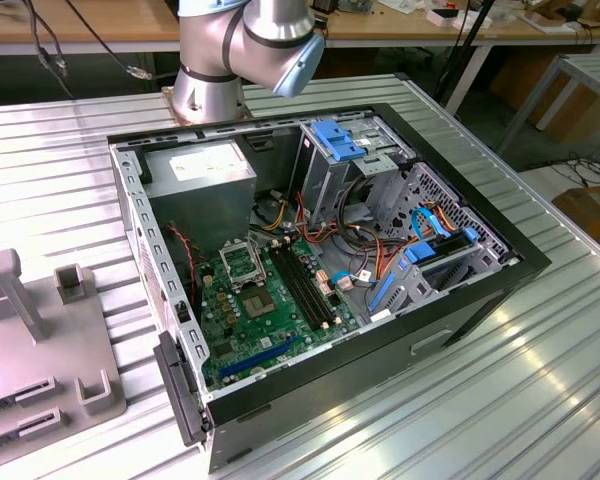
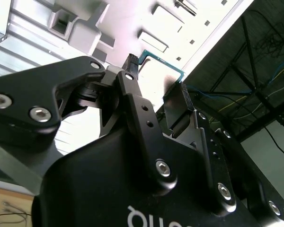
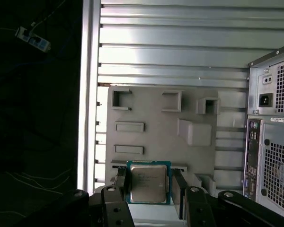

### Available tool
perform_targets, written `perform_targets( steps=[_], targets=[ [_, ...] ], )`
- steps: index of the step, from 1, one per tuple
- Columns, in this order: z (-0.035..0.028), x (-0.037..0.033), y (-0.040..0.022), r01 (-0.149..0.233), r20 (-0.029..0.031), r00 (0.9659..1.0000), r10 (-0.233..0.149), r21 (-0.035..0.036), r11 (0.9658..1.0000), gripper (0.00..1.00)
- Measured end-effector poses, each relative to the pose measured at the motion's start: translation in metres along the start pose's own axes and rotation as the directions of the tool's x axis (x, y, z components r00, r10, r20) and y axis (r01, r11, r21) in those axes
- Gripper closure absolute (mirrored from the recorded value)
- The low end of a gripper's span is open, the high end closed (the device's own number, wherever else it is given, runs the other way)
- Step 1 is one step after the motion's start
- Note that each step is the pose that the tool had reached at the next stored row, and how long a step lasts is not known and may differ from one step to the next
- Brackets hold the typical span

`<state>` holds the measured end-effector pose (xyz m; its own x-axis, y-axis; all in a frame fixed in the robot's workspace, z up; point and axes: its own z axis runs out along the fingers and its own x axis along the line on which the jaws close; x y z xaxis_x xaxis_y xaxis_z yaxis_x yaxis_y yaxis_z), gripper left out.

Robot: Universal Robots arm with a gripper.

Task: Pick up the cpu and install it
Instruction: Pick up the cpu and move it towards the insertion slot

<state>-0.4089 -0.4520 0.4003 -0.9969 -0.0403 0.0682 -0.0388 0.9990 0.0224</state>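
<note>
**Cpu held between the fingers, over the grey tray**

Cpu (image 3: 148, 182) sits right in the middle of the gripper (image 3: 150, 189). One of the fingers (image 3: 178, 184) is on each side of it. The black fingers press on two sides of the chip, so the gripper looks clamped on the cpu.

The chip lies flat, with its shiny metal top facing the camera in the first wrist view. It is square, so it has no long side. In the second wrist view its thin green edge (image 2: 162, 61) peeks out between the two finger tips.

Under the chip is the grey tray (image 3: 151, 118) with its little slots. The tray rests on the ribbed metal table (image 3: 170, 47). The chip looks big next to the slots, so I think it hangs above the tray and is not lying in it.

The computer case (image 3: 274, 156) stands just beside the tray. In the exterior view the socket (image 1: 242, 264) is inside the case, on the green board (image 1: 250, 330). It has a silver frame and looks open. So the cpu is outside the case, and the socket is well apart from it.

The arm (image 1: 245, 45) stands on the table behind the case. The wrist seems to point straight down at the tray.
</note>
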Motion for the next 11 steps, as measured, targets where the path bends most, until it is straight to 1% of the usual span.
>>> perform_targets(
  steps=[1,5,11],
  targets=[
    [-0.0001,-0.0027,-0.0001,0.0,-0.0014,1.0,0.0,-0.0001,1.0,0.53],
    [-0.0005,-0.0078,-0.0003,0.0,-0.004,1.0,0.0,-0.0002,1.0,0.53],
    [-0.0009,-0.0129,-0.0005,0.0,-0.006,1.0,0.0,-0.0003,1.0,0.53]
  ],
)
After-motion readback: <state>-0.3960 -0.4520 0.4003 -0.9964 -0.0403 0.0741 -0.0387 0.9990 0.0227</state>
